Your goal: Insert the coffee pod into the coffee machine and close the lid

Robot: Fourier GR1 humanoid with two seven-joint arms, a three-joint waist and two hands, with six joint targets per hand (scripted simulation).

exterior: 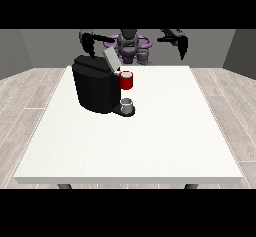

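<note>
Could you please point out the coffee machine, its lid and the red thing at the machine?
coffee machine [95,88]: front view, on its black body.
lid [111,58]: front view, on the raised grey flap.
red thing at the machine [126,81]: front view, on its red side.

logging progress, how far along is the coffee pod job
Hardly started. The coffee machine has its lid tilted up, not closed. A grey thing sits at its base, possibly the pod. Both hands are raised, holding nothing. Inserting and closing remain.
</note>
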